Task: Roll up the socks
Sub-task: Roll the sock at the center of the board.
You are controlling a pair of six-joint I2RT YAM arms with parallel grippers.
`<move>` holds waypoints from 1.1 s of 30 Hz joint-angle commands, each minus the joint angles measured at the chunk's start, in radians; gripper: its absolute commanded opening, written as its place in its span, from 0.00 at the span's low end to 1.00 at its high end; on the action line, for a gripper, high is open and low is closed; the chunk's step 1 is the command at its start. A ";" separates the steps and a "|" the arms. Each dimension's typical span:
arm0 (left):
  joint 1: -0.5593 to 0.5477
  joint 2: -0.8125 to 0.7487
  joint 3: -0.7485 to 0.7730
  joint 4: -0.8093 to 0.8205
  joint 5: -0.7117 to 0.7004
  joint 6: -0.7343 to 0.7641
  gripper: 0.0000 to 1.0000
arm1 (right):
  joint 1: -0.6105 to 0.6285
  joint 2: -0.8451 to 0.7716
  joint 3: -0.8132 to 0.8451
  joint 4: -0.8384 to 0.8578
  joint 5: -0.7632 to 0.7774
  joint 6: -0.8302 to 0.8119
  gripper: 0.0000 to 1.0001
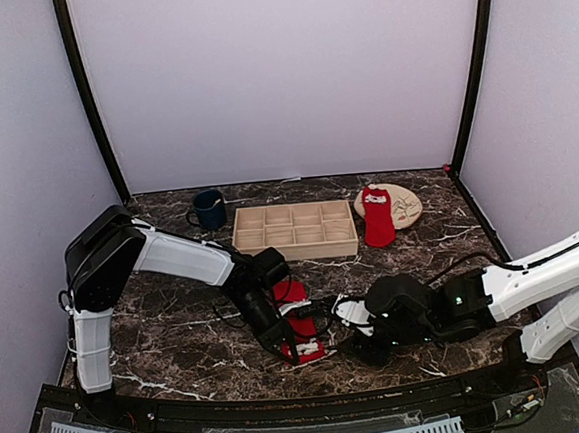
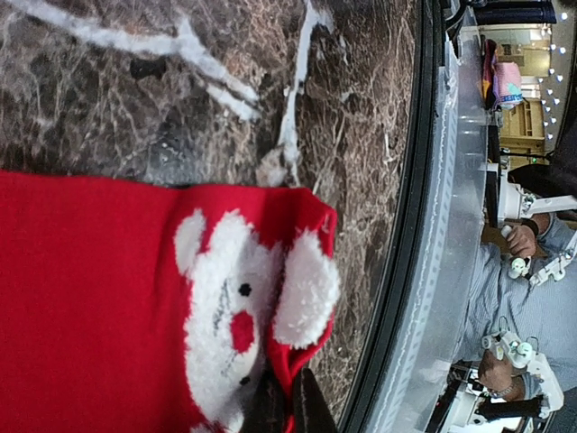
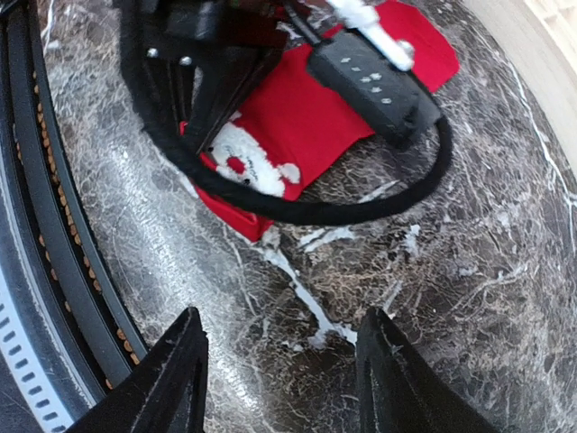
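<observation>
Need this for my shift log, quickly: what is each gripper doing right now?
Left gripper: closed, pinching the edge of the near red sock.
Right gripper: open, holding nothing.

Top view: left arm [image 1: 182, 257] covers much of near sock [image 1: 304, 328], so its full outline can't be seen. Far sock [image 1: 377, 216]: print too small to make out. Right arm [image 1: 545, 272] cut off at right edge.

Left wrist view: near sock runs off left & btm edges. Left end effector [image 2: 290, 413] shows only dark fingertips [image 2: 311, 408] at btm edge, pinching sock's edge.

Right wrist view: right end effector [image 3: 284, 379] fingers [image 3: 180, 379] clipped by btm edge. Left arm & black cable [image 3: 361, 206] hide part of near sock. Tray [image 3: 552, 20] clipped at top-right corner.
</observation>
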 commanded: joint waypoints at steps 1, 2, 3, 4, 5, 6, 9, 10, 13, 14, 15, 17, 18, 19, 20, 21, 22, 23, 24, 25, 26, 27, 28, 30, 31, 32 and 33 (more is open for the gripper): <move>0.018 0.017 0.006 -0.034 0.061 -0.025 0.00 | 0.076 0.066 0.019 0.059 0.070 -0.105 0.51; 0.023 0.018 0.005 -0.034 0.066 -0.033 0.00 | 0.096 0.081 0.024 0.063 0.080 -0.122 0.50; 0.028 0.020 0.006 -0.034 0.073 -0.039 0.00 | 0.113 0.089 0.026 0.068 0.087 -0.141 0.50; 0.033 0.025 0.006 -0.036 0.078 -0.044 0.00 | 0.128 0.097 0.027 0.078 0.091 -0.158 0.49; 0.038 0.026 0.005 -0.036 0.087 -0.050 0.00 | 0.138 0.104 0.026 0.089 0.092 -0.175 0.49; 0.041 0.030 0.002 -0.033 0.099 -0.054 0.00 | 0.145 0.114 0.027 0.102 0.093 -0.195 0.48; 0.049 0.038 -0.005 -0.036 0.115 -0.054 0.00 | 0.150 0.155 0.043 0.130 0.099 -0.240 0.47; 0.051 0.042 -0.008 -0.039 0.120 -0.054 0.00 | 0.151 0.172 0.054 0.133 0.100 -0.255 0.46; 0.054 0.054 -0.012 -0.046 0.135 -0.055 0.00 | 0.155 0.226 0.090 0.152 0.102 -0.300 0.46; 0.055 0.056 -0.016 -0.048 0.136 -0.056 0.00 | 0.156 0.247 0.104 0.157 0.104 -0.313 0.46; 0.056 0.056 -0.019 -0.049 0.141 -0.055 0.00 | 0.157 0.266 0.116 0.160 0.109 -0.328 0.46; 0.060 0.061 -0.026 -0.053 0.151 -0.053 0.00 | 0.158 0.300 0.136 0.174 0.120 -0.357 0.45; 0.062 0.061 -0.028 -0.054 0.155 -0.051 0.00 | 0.159 0.326 0.141 0.183 0.124 -0.370 0.45; 0.066 0.061 -0.030 -0.053 0.159 -0.049 0.00 | 0.159 0.347 0.146 0.191 0.125 -0.380 0.44; 0.067 0.061 -0.032 -0.051 0.162 -0.051 0.00 | 0.159 0.354 0.153 0.195 0.127 -0.388 0.44; 0.069 0.062 -0.033 -0.051 0.168 -0.052 0.00 | 0.159 0.365 0.159 0.199 0.127 -0.394 0.43; 0.071 0.062 -0.034 -0.050 0.173 -0.051 0.00 | 0.159 0.374 0.165 0.201 0.127 -0.398 0.42; 0.071 0.062 -0.035 -0.050 0.180 -0.051 0.00 | 0.160 0.382 0.168 0.203 0.126 -0.401 0.40; 0.071 0.063 -0.037 -0.050 0.183 -0.049 0.00 | 0.159 0.389 0.171 0.201 0.128 -0.404 0.39; 0.072 0.067 -0.039 -0.055 0.185 -0.045 0.00 | 0.160 0.395 0.173 0.201 0.129 -0.408 0.38; 0.072 0.069 -0.039 -0.060 0.190 -0.039 0.00 | 0.159 0.401 0.175 0.201 0.131 -0.410 0.37; 0.073 0.072 -0.039 -0.067 0.193 -0.032 0.00 | 0.159 0.407 0.175 0.201 0.133 -0.413 0.37; 0.073 0.074 -0.041 -0.068 0.195 -0.028 0.00 | 0.159 0.415 0.176 0.204 0.136 -0.417 0.36; 0.072 0.075 -0.047 -0.071 0.201 -0.018 0.00 | 0.159 0.432 0.182 0.207 0.139 -0.427 0.35; 0.073 0.076 -0.047 -0.074 0.202 -0.013 0.00 | 0.159 0.440 0.186 0.205 0.140 -0.431 0.33; 0.074 0.077 -0.050 -0.075 0.204 -0.011 0.00 | 0.159 0.448 0.190 0.204 0.140 -0.435 0.32; 0.074 0.078 -0.050 -0.076 0.205 -0.007 0.00 | 0.159 0.455 0.194 0.202 0.138 -0.436 0.32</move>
